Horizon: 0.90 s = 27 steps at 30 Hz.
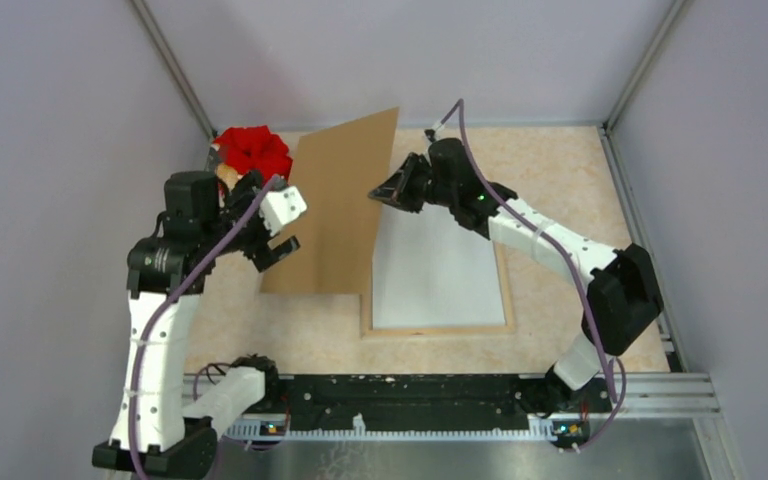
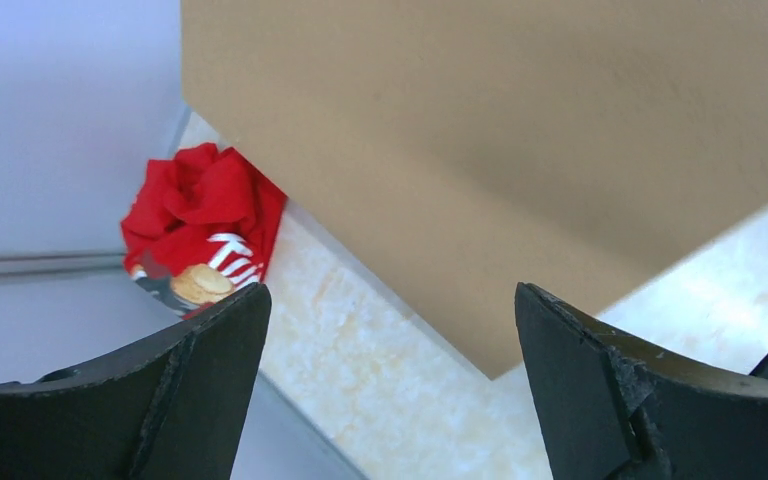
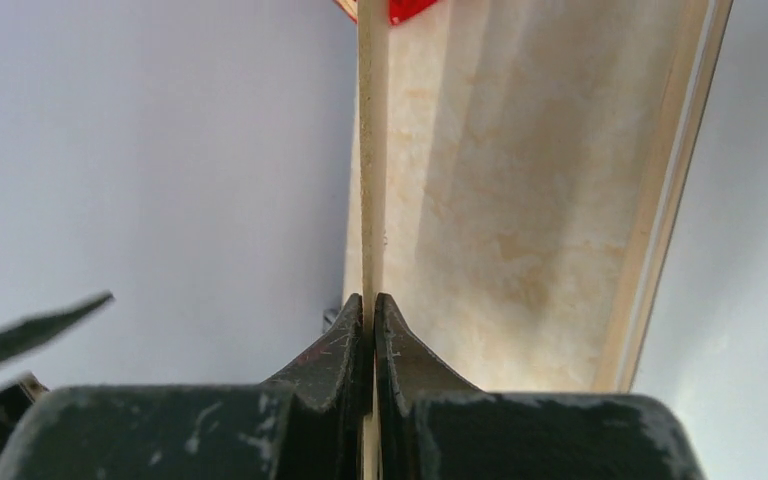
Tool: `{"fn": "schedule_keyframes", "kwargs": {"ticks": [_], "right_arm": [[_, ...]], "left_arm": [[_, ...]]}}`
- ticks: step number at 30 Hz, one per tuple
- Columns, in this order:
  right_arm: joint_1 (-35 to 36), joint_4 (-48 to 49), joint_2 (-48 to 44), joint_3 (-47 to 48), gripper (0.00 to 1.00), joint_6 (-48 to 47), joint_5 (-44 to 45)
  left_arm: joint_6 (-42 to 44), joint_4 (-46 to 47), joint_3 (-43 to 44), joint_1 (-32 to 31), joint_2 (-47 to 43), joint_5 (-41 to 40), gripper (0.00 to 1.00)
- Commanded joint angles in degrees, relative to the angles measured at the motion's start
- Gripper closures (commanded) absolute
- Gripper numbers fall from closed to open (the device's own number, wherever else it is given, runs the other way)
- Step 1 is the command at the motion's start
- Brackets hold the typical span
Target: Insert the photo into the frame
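Observation:
The frame lies flat at mid-table with its light wood back up. The photo rests inside it, white back showing. A plain brown backing board stands tilted over the frame's left side. My right gripper is shut on the board's right edge; in the right wrist view the board runs edge-on out of the gripper. My left gripper hangs open by the board's left edge. In the left wrist view the board sits ahead of the gripper, and nothing lies between its fingers.
A crumpled red snack bag lies at the back left corner, behind my left arm, and shows in the left wrist view as the red bag. Grey walls close in on three sides. A black rail runs along the near edge.

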Motion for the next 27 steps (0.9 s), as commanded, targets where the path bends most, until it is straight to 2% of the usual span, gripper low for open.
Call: {"fn": "schedule_keyframes", "kwargs": {"ticks": [1, 5, 10, 13, 21, 23, 25, 27], "right_arm": [[-3.94, 7.42, -4.68, 6.23, 1.0, 9.3, 0.53], [-8.78, 9.84, -5.69, 6.92, 1.0, 17.53, -2.87], [-11.41, 19.48, -6.07, 3.96, 1.0, 29.77, -7.68], [-11.43, 21.0, -6.52, 3.69, 1.0, 32.07, -8.89], [-11.38, 20.68, -11.7, -0.66, 1.0, 33.55, -9.66], [-11.27, 22.62, -13.09, -2.85, 1.0, 34.9, -9.25], [-10.31, 24.72, -14.04, -4.58, 1.0, 36.37, -8.56], [-9.04, 24.75, -14.23, -4.91, 1.0, 36.43, -8.13]], "left_arm": [[18.83, -6.01, -1.68, -0.4, -6.48, 2.93, 0.01], [31.78, -3.78, -6.43, -0.4, -13.91, 5.55, 0.01], [40.1, 7.71, -16.88, -0.31, -23.79, 9.02, 0.01], [41.68, 17.14, -21.64, -0.07, -27.6, 11.66, 0.02], [36.64, 27.72, -16.92, 1.36, -23.37, 15.25, 0.12], [39.53, 27.1, -17.99, 1.36, -24.45, 18.18, 0.17], [47.15, 22.49, -19.2, 1.44, -25.15, 20.58, 0.21], [51.84, 21.95, -20.17, 1.45, -25.7, 21.5, 0.26]]}}
